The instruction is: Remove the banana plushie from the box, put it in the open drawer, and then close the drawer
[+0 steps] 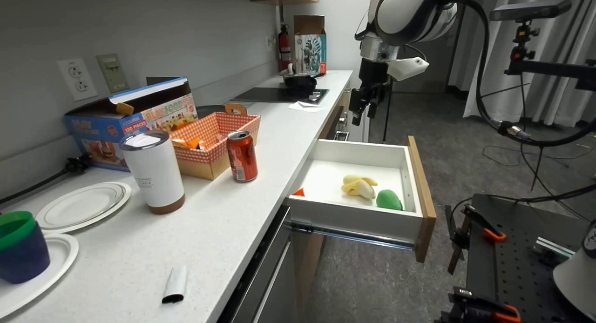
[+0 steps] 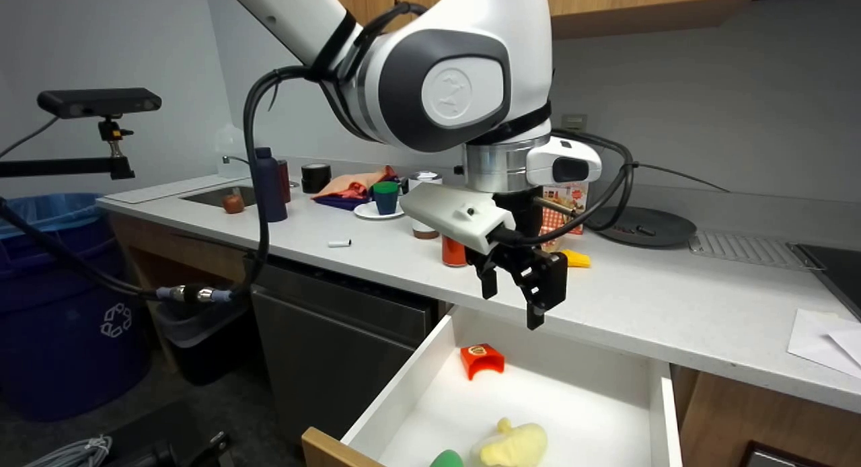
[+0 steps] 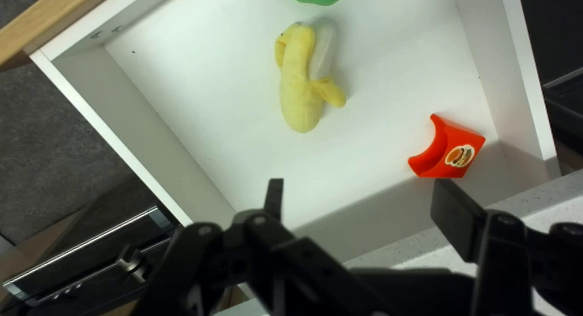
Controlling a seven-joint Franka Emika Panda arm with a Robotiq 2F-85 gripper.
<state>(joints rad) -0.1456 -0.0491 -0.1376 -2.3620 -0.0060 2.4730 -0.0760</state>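
Above the open drawer [image 1: 424, 192], near the edge of the counter [image 1: 219, 225], we found the arm [image 2: 440, 90] bent, and in an exterior view the gripper [image 2: 512, 300] hung toward six o'clock. Its jaws were spread wide: between the fingers [image 3: 455, 218] we could see the drawer's white floor. Well apart from them, inside the drawer, lay the banana plushie [image 3: 298, 95], at eleven o'clock from the gripper in the wrist view. On the counter stood the box [image 1: 212, 151].
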